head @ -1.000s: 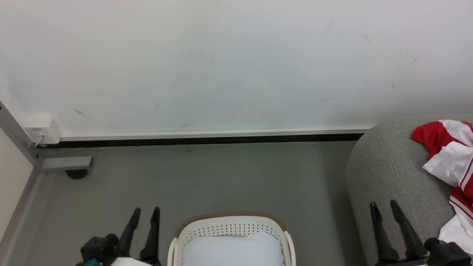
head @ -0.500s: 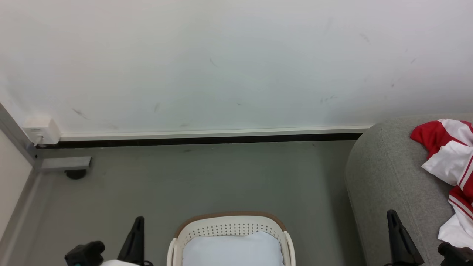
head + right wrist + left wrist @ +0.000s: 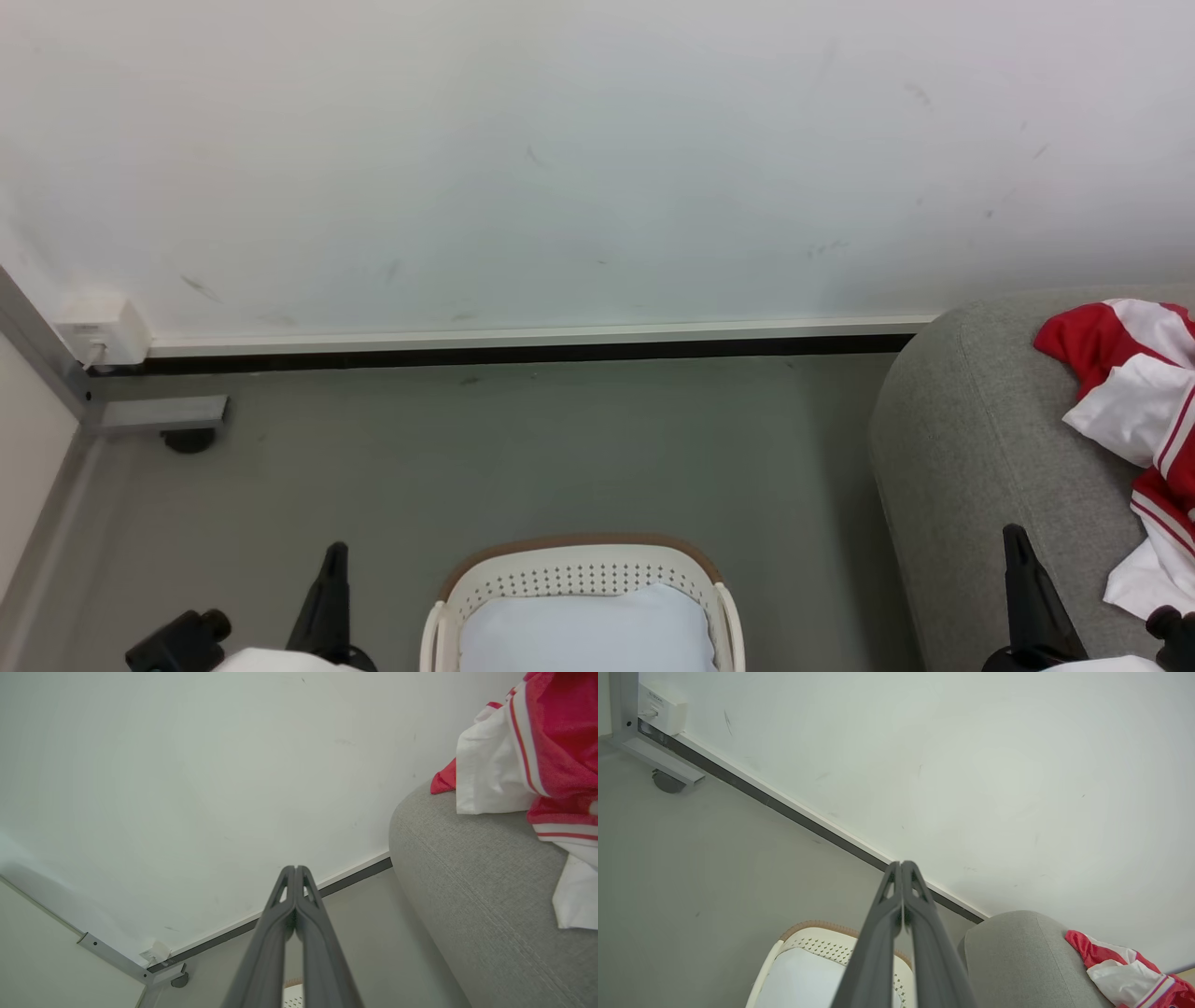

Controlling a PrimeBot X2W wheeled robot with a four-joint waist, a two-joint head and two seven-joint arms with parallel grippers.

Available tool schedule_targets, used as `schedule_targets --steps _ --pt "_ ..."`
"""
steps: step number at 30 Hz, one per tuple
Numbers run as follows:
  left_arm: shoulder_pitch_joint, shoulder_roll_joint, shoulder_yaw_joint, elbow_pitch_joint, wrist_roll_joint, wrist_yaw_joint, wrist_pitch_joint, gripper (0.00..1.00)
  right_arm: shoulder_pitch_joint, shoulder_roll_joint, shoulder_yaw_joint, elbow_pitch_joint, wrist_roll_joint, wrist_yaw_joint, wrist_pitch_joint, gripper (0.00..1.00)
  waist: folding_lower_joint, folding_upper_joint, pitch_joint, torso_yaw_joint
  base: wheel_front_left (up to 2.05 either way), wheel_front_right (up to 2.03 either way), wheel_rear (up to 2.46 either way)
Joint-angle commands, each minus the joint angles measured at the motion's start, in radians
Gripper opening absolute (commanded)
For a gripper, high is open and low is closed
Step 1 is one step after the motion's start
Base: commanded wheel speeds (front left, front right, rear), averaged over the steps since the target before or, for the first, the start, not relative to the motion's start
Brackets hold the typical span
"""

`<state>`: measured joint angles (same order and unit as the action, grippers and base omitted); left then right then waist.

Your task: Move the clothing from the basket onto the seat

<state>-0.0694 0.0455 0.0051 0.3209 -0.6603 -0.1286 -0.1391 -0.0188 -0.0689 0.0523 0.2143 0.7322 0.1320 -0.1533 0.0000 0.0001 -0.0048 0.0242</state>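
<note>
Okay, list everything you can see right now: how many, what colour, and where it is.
clothing: one heap, red and white with striped trim, on the seat at the right
seat: one, light grey, right edge
basket: one, cream with brown rim, bottom centre
pad: one, pale blue-white, inside the basket
wall box: one, white, low on the wall, left
metal frame: one, grey, left corner, on a dark foot
floor: grey, middle
wall: white, scuffed, upper half
left gripper: one, dark fingers shut, lower left
right gripper: one, dark fingers shut, lower right
</note>
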Motion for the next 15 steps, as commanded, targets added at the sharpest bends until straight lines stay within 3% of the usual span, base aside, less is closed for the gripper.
schedule_targets --steps 1,15 --pt "-0.024 0.004 0.009 -0.018 -0.046 -0.001 0.009 0.0 -0.029 -0.01 -0.01 -0.009 0.039 -0.001 0.009 0.0 0.0 -0.0001 0.0 0.0 0.0 0.0 0.0" --pt "-0.029 0.005 0.03 -0.031 -0.234 -0.001 0.06 0.0 -0.043 -0.01 -0.035 -0.002 0.219 -0.001 0.057 0.0 0.0 -0.0001 0.001 -0.004 0.0 0.0 0.0"
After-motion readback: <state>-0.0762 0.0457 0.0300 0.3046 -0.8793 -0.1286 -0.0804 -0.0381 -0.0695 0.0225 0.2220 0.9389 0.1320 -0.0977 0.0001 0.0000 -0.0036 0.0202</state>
